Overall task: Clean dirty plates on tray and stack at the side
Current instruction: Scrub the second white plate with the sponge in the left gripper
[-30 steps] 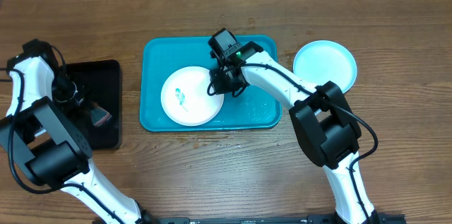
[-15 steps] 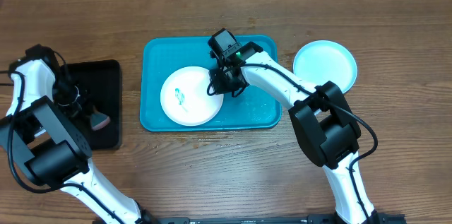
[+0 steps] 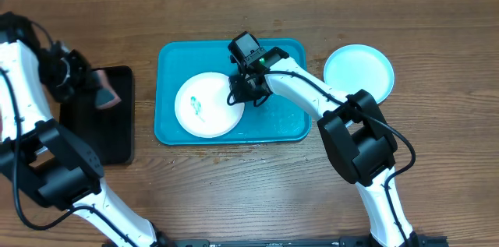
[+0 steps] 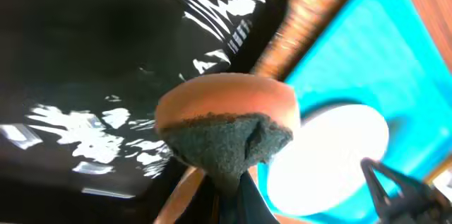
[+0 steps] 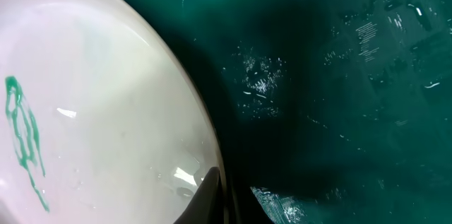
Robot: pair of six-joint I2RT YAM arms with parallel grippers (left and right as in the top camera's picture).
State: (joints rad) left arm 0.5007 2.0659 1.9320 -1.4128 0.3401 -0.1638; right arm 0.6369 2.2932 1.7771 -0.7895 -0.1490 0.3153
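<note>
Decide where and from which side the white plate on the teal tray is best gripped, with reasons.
On the white plate, pinch the raised rim at its right edge, from the right, where the right gripper sits. It lies flat in the teal tray, so only the rim gives purchase, and the green smear left of centre is left clear for the sponge.

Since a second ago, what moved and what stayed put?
The left arm swung the orange sponge with a dark scrubby bottom along the black rectangular tray, toward its far end. The smeared round white plate, the big teal plastic tray, the round light blue plate and the right arm's fingers at the white plate's rim stayed put.
</note>
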